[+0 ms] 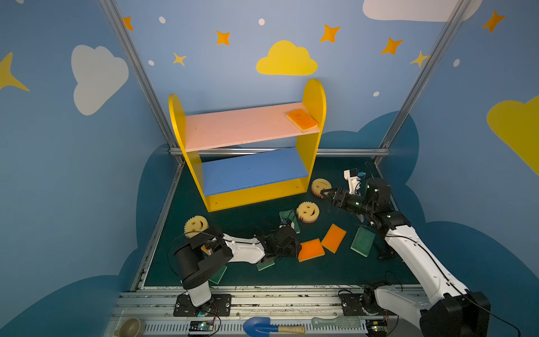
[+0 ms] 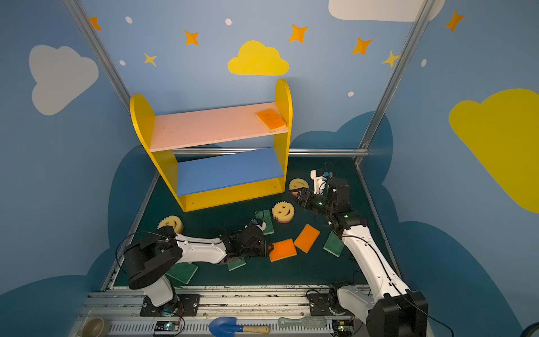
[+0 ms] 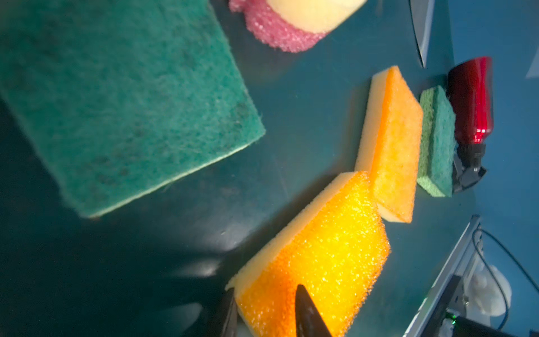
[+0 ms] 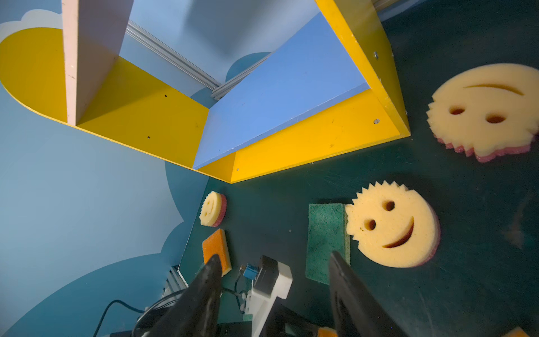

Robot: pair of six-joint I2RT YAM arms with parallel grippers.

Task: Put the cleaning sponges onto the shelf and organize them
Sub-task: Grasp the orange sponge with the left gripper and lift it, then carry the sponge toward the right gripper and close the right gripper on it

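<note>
Your left end effector [image 3: 265, 312] pinches the near end of an orange pad [image 1: 311, 250] lying on the table [image 1: 291, 274]. The pad's long axis runs straight out from the jaws. The shelf [image 1: 313, 96] stands beyond, higher up. Your right end effector [image 4: 274, 255] gapes empty, nearer the shelf.

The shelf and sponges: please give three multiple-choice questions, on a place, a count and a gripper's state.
1. Where on the shelf lies the orange-topped sponge? A) pink upper board B) blue middle board C) yellow base
2. How many smiley-face sponges lie on the mat? A) one B) two C) three
3. The right gripper is: A) shut on a green sponge B) open, empty C) shut on a smiley sponge
Answers: 1 A, it rests there, beside a side panel. 2 C, three toothed yellow faces show. 3 B, its fingers stand apart with nothing between.
</note>
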